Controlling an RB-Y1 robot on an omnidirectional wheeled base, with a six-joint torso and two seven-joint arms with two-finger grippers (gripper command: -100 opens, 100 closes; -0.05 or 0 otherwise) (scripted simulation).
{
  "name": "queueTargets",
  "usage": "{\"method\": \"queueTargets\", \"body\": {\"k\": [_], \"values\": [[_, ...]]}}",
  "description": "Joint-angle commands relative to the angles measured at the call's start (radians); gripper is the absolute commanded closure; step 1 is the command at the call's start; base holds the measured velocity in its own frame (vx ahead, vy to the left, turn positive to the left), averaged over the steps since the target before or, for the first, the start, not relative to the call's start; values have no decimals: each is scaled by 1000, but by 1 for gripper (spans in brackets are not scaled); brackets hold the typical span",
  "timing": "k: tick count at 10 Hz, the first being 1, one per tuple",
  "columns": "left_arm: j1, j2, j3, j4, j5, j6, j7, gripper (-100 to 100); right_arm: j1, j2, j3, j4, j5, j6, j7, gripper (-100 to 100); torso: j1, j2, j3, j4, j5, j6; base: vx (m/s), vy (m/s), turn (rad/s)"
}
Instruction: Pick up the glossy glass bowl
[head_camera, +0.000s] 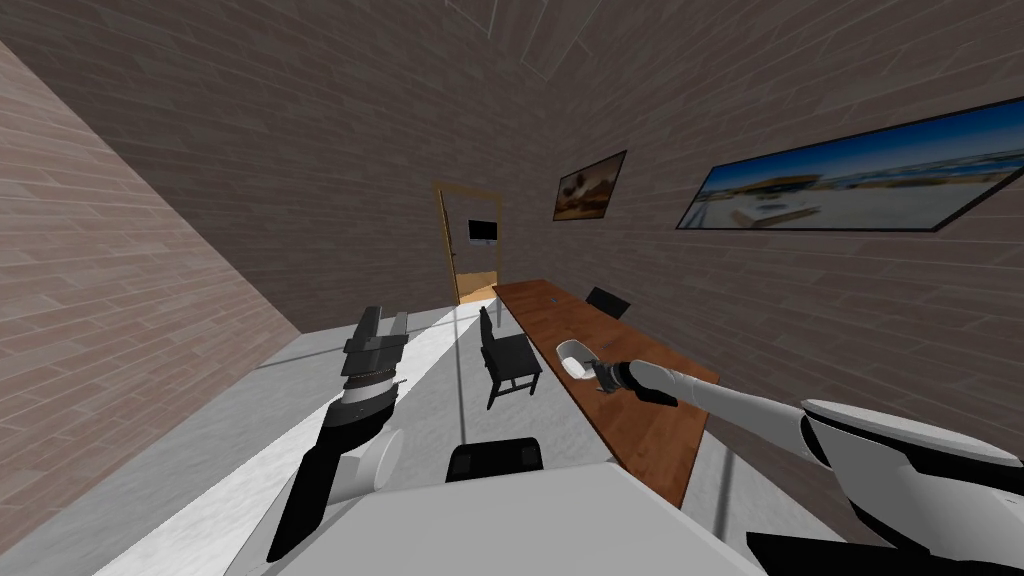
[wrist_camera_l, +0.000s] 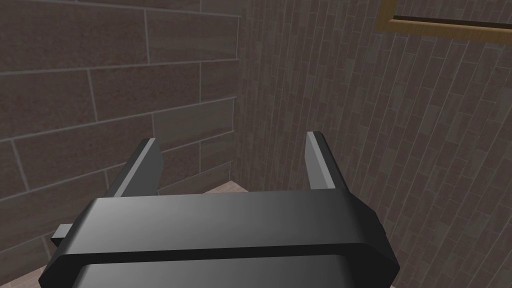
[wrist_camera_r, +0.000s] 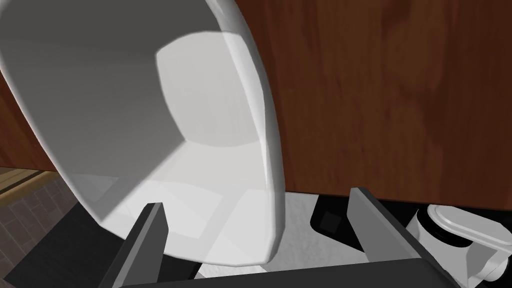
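- A long brown wooden bench runs along the right wall toward an open doorway. A black chair stands at its open side, and a second dark chair stands between the bench and the wall.
- The left tool is raised over the floor, well apart from the bench, its fingers spread with nothing between them.
- The white bowl is at the bench's edge on the black chair's side.
- The right tool is just beside the bowl with its fingers apart. The bowl's rim lies between them, one finger over its hollow and the other outside.
- I cannot tell whether either finger touches the bowl; the right wrist view cuts off part of its rim.
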Motion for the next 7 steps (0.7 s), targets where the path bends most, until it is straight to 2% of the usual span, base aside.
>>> {"method": "queueTargets", "body": {"k": [1, 2, 3, 4, 5, 6, 7], "values": [[0, 0, 0, 0, 0, 0, 0, 0, 0, 0, 0, 0, 0, 0, 0, -100, 0, 0, 0, 0, 0, 0, 39, 23, -4], [0, 0, 0, 0, 0, 0, 0, 0, 1, -2, 1, 1, -1, -2, 6, 0, -1, 2, 1, 0, 0, 0, 7, 4, 1], [0, 0, 0, 0, 0, 0, 0, 0, -49, 48, 44, 34, 36, -8, -45, -100, -2, 4, 2, 1, -1, 0, -27, -55, -125], [0, 0, 0, 0, 0, 0, 0, 0, -58, 56, 44, 34, 36, -8, -49, -100, -6, 6, 3, 1, -1, 0, -42, -63, -56], [0, 0, 0, 0, 0, 0, 0, 0, -98, 96, 87, 67, 72, -13, -97, -100, -7, 7, 4, 2, -2, 0, -55, -71, -106], [0, 0, 0, 0, 0, 0, 0, 0, -117, 113, 87, 67, 72, -13, -104, -100, -8, 8, 5, 2, -2, 0, -38, -64, -61], [0, 0, 0, 0, 0, 0, 0, 0, -158, 148, 130, 101, 108, -19, -159, -100, -7, 8, 4, 2, -2, 0, -47, -98, -119]]}}
